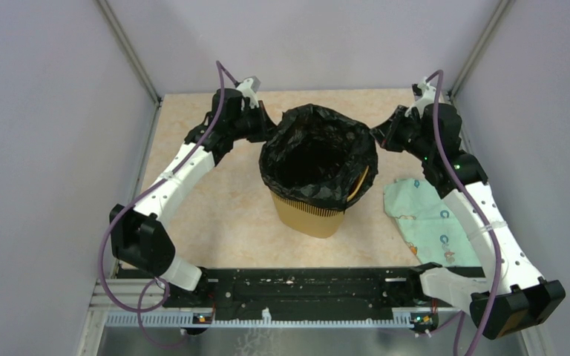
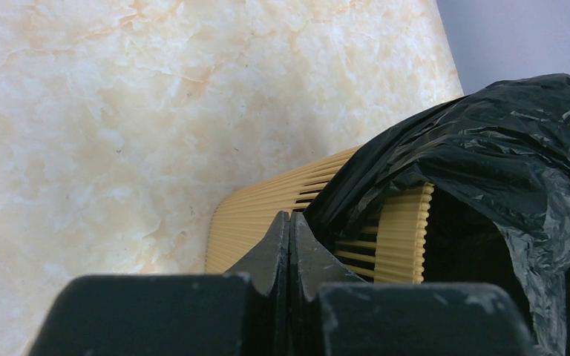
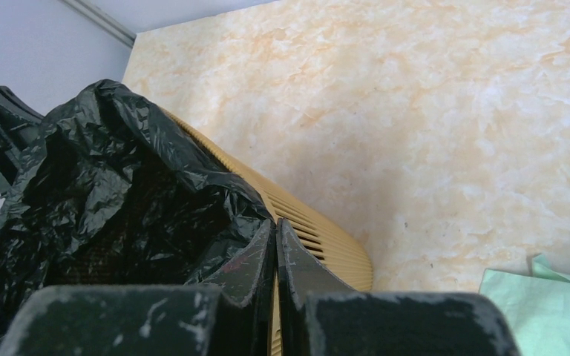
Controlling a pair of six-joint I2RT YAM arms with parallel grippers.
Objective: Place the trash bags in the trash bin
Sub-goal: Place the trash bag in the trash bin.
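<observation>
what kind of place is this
Probably a robot lab test cell: grey panel walls enclose a marble-patterned table, with a left arm and right arm mounted at its near edge.

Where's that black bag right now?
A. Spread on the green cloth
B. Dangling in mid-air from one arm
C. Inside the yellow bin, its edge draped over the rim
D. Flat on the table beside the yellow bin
C: the trash bag sits open in the trash bin, its edge folded over the rim.

Bright, even light, soft shadows, glints on the trash bag (image 2: 505,126).
</observation>
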